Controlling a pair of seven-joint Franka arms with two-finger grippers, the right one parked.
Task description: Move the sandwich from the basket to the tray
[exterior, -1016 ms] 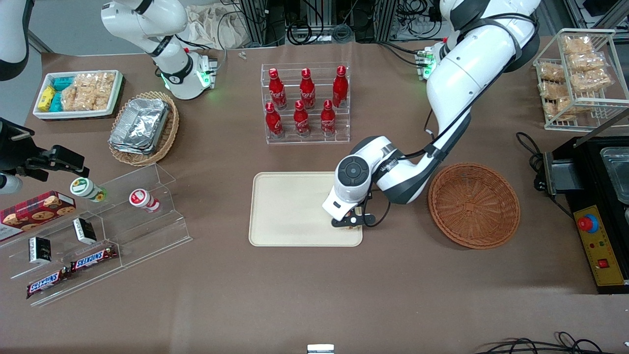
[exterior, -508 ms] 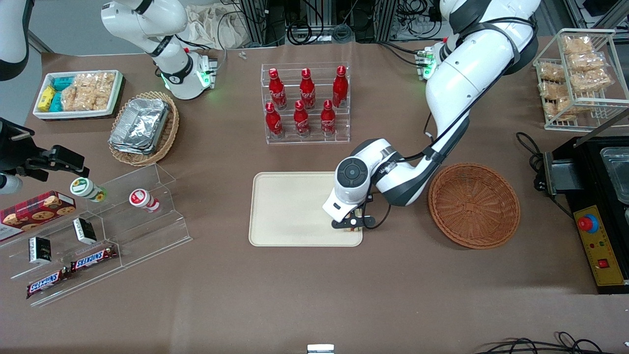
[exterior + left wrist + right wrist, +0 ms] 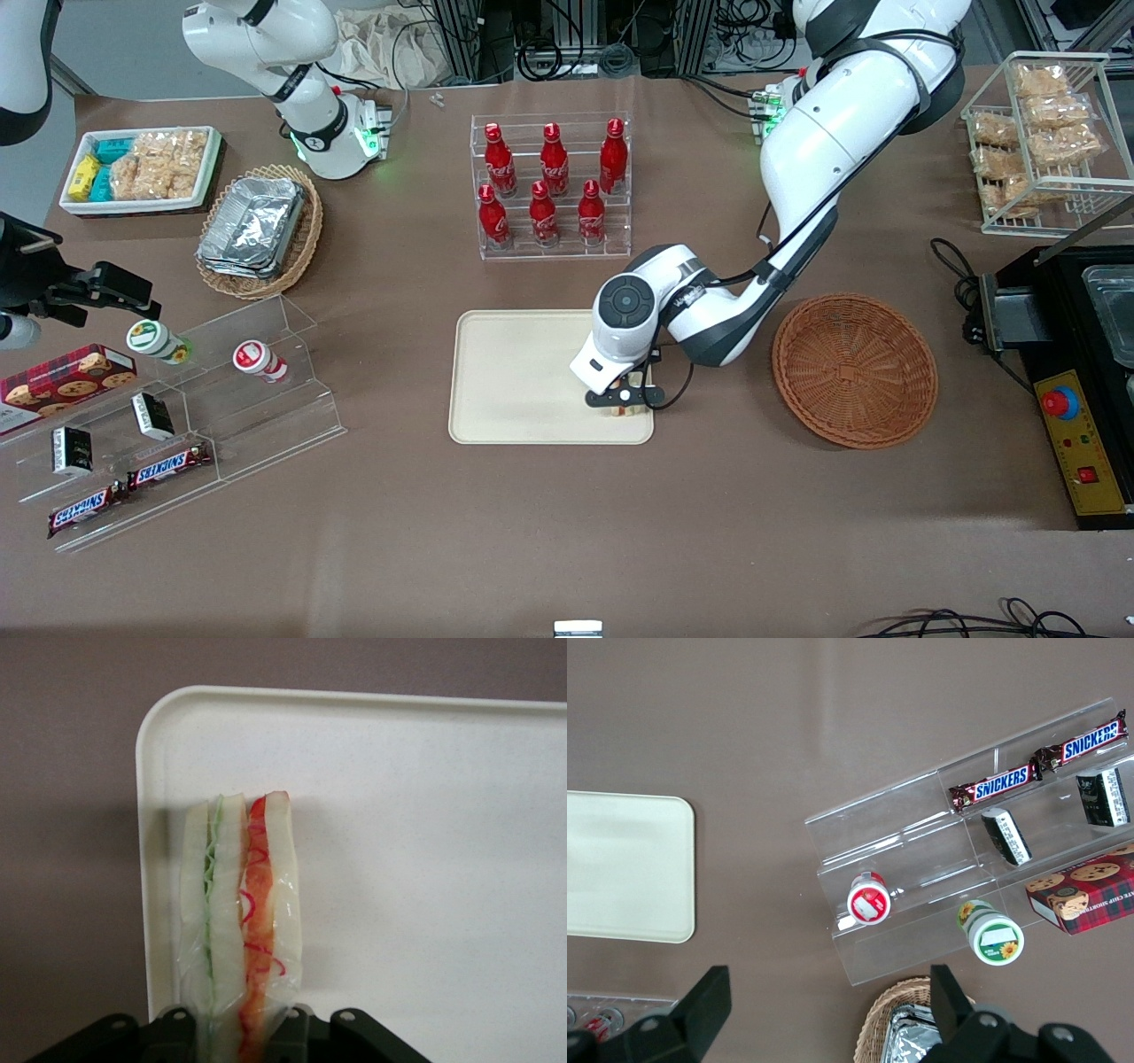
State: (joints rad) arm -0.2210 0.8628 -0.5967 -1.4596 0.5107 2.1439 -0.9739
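My left gripper [image 3: 625, 404] is shut on the sandwich [image 3: 239, 921], a clear-wrapped wedge of white bread with green and orange-red filling. It holds the sandwich over the corner of the cream tray [image 3: 523, 377] that lies nearest the front camera and the basket; the tray also shows in the wrist view [image 3: 425, 859]. In the front view the sandwich [image 3: 630, 409] peeks out just under the gripper. The reddish-brown wicker basket [image 3: 854, 369] stands beside the tray toward the working arm's end, with nothing in it.
A clear rack of red bottles [image 3: 551, 186] stands farther from the camera than the tray. A tan basket of foil containers [image 3: 258, 230], a white snack bin [image 3: 140, 168] and an acrylic shelf [image 3: 177, 416] lie toward the parked arm's end. A black machine [image 3: 1076, 372] stands beside the basket.
My left gripper with the sandwich has shifted slightly across the tray, away from the basket. Nothing else has moved.
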